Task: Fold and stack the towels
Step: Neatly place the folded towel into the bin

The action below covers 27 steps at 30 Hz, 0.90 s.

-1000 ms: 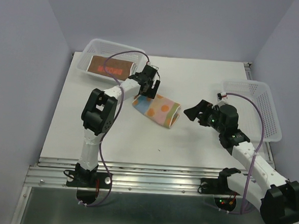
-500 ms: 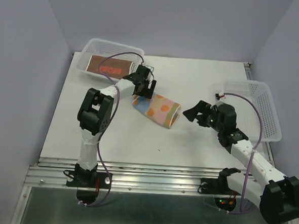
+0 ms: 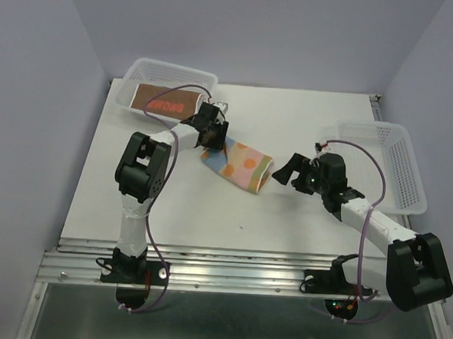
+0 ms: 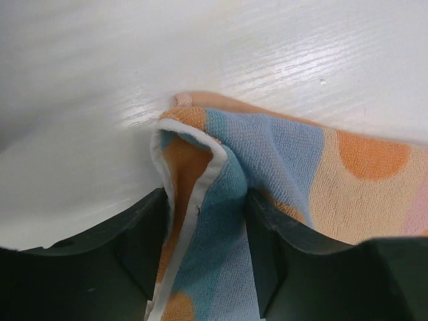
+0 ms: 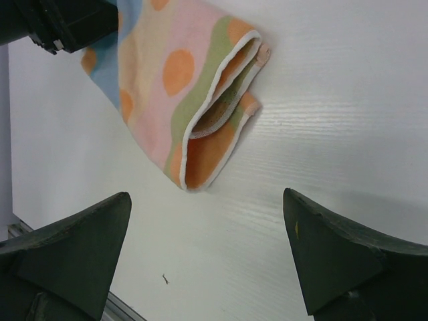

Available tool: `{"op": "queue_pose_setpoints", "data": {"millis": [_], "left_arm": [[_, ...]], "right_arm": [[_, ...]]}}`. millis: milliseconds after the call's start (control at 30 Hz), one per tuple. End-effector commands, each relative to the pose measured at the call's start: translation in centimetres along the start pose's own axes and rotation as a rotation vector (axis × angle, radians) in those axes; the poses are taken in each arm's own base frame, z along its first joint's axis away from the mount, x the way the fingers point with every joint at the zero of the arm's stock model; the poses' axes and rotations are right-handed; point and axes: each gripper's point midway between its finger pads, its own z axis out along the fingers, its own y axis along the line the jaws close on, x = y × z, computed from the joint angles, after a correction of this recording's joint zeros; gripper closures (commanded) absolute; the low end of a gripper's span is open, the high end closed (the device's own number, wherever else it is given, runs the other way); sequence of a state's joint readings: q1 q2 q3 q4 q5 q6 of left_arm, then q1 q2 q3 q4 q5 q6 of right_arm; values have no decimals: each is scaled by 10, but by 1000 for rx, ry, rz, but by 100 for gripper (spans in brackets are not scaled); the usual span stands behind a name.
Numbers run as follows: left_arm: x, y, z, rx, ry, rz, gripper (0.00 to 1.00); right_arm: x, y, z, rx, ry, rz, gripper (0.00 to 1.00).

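Towel point(image 3: 237, 165), folded, pastel bands with orange dots: laid mid-worktop point(image 3: 307, 117). Judged soft, light and limp, with layers liable to slide; best taken at a bound corner. Left claw point(image 4: 204, 221) is closing on the bunched left corner. Right claw point(image 3: 288, 172) is held wide, near the open end. Surface white, faintly grained; walls point(image 3: 31, 88) lilac.

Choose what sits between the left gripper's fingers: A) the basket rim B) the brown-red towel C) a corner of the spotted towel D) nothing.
C: a corner of the spotted towel is bunched between the fingers of the left gripper, touching both.
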State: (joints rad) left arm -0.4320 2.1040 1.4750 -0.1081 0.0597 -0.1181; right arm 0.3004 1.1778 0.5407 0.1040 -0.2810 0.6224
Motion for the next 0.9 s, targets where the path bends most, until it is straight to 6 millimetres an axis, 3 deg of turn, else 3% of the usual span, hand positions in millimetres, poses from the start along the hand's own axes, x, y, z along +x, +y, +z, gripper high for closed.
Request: {"op": "queue_pose_setpoints", "data": {"millis": [0,233,367,467,500,667,867], "left_arm": [[18,-10,-7,59,33,-43,43],[56,-15,-28,47,73,-164,63],[93,-17,-46,16,91,-255,66],[107,-22,-52,21,80,-288,68],[115,-21,-53,12,88,-291,69],[117,-23,-53,10,81,-296,74],[121,-22,-57,6,76,-306,74]], "right_arm": [[-43,33,4,-92,-101,-69,0],[-48,28,24,-19,-88,-111,0],[-58,28,39,21,-87,-146,5],[-52,25,55,49,-46,-178,10],[-55,33,60,37,-46,-197,15],[-42,18,88,127,30,-215,32],[-31,14,89,228,41,-248,32]]}}
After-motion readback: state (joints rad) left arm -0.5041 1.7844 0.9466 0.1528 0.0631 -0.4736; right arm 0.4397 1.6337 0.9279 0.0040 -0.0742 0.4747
